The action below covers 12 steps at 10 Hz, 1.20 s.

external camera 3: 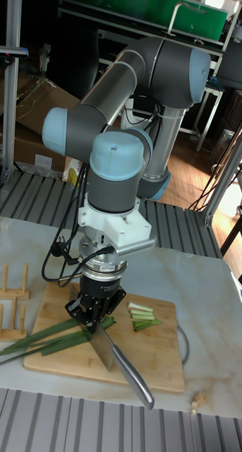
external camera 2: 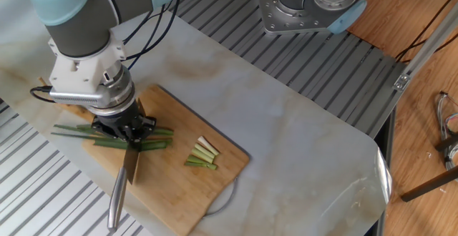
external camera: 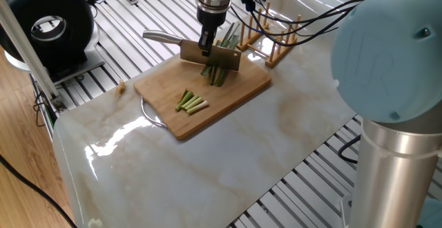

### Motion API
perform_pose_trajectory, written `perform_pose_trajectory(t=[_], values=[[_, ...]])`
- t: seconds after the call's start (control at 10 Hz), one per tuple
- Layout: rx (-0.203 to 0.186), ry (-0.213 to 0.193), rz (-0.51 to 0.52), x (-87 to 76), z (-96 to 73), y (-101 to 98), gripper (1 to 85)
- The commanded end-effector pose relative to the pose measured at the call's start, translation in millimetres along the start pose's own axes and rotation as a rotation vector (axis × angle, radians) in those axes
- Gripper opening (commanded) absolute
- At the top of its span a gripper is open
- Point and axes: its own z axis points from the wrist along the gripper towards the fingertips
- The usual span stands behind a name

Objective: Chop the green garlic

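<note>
Several long green garlic stalks (external camera 2: 156, 144) lie across a bamboo cutting board (external camera 2: 172, 189), their dark leaves (external camera 3: 43, 340) running off its edge. Short cut pieces (external camera: 191, 103) with pale ends sit in a small heap on the board (external camera: 235, 93), also in the other fixed view as cut pieces (external camera 2: 202, 155). My gripper (external camera: 206, 48) is shut on a cleaver's spine, and the blade (external camera: 214, 57) stands edge-down across the stalks (external camera: 217, 76). The steel handle (external camera 2: 114, 206) sticks out sideways. From the tall fixed view the gripper (external camera 3: 96, 321) sits just above where blade (external camera 3: 103, 349) meets stalks.
A wooden peg rack (external camera: 276, 45) stands just past the board's far side. A black round device (external camera: 48, 24) sits at the table's left end. A small brown scrap (external camera: 121, 86) lies on the marble near the board. A wire handle (external camera: 152, 114) juts from the board.
</note>
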Motion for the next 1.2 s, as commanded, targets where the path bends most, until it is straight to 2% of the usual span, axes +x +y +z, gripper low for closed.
perform_pose_trajectory(t=[0.0,0.4,0.6,0.9,1.0,1.1], values=[[-0.013,-0.014,-0.011,0.1,-0.6,1.1,1.3],[-0.017,0.011,-0.024,-1.2,-13.6,-1.9,1.3],[-0.01,-0.01,-0.015,-5.7,-6.8,-4.0,1.3],[0.0,-0.021,-0.019,4.6,7.1,-11.1,1.3],[0.008,-0.016,-0.022,6.6,11.1,-14.2,1.3],[0.022,0.012,-0.025,11.4,7.9,-16.9,1.3]])
